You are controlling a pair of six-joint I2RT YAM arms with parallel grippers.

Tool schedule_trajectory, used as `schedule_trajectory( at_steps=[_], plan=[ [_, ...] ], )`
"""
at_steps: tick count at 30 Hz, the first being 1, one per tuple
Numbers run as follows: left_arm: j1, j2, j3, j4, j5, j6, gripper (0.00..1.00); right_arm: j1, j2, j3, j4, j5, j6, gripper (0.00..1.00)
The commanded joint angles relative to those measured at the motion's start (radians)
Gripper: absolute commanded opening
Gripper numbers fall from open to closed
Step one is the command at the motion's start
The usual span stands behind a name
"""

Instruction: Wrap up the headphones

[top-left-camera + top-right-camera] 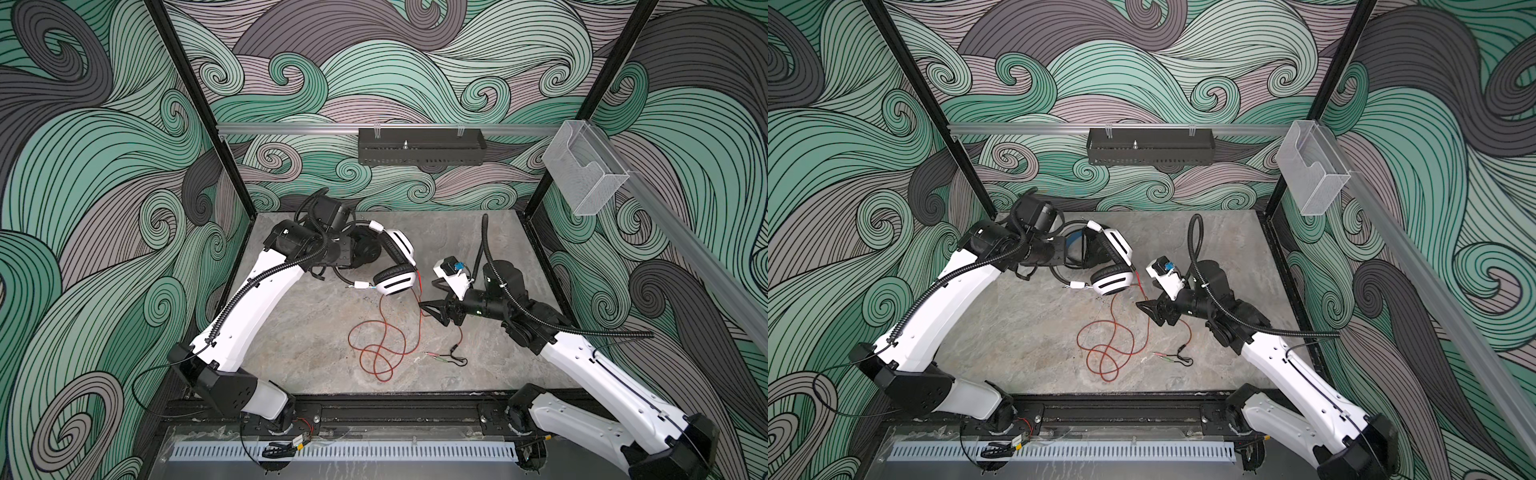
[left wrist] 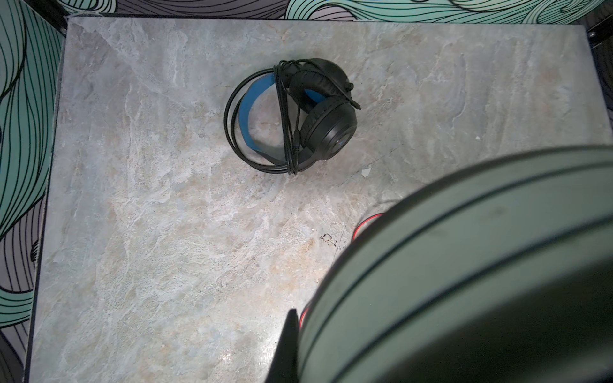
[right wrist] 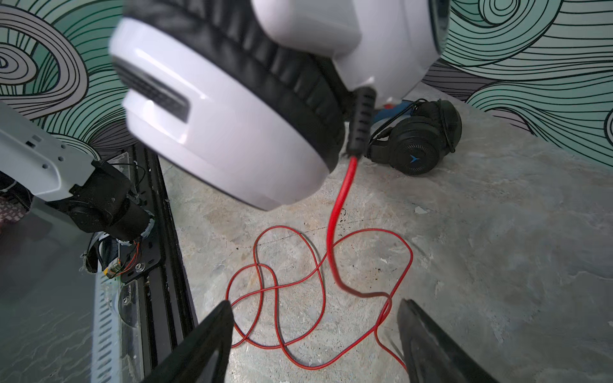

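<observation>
Left arm [image 1: 257, 303]: elbow bent, forearm reaching toward the back left of the counter [image 1: 316, 332].
Left pincer [image 1: 347, 253]: closed, raised above the counter; one black finger [image 2: 288, 348] shows in its wrist view.
Right arm [image 1: 582, 357]: leans in from the front right, wrist [image 1: 486, 305] pointing toward centre.
Right pincer [image 3: 315, 303]: jaws wide apart, gripping nothing, high over the counter.

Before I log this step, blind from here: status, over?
Left hand shut on white headset, held up. Right hand open by red cord, unwrapped, looped loose. Black headset wrapped, lying apart.
</observation>
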Motion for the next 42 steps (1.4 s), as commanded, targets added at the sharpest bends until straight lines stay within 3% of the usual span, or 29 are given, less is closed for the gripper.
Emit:
schedule_trajectory(
  at_steps=[1,5,9,22,42],
  plan=[
    [0.008,-0.061,0.052,0.014,0.072,0.007,0.00,-0.017,0.042,0.008,0.113,-0.047,0.019,0.79],
    [0.010,-0.060,0.078,0.010,0.096,0.012,0.00,-0.022,0.105,0.000,0.193,-0.084,0.039,0.76],
    [0.014,-0.057,0.121,0.007,0.122,-0.001,0.00,-0.034,0.144,0.006,0.235,-0.109,0.063,0.65],
    [0.036,-0.043,0.270,-0.038,0.205,-0.050,0.00,-0.044,0.120,-0.032,0.309,-0.157,0.098,0.45],
    [0.057,-0.029,0.313,-0.033,0.285,-0.121,0.00,-0.036,0.230,-0.068,0.539,-0.214,0.233,0.51]
  ],
)
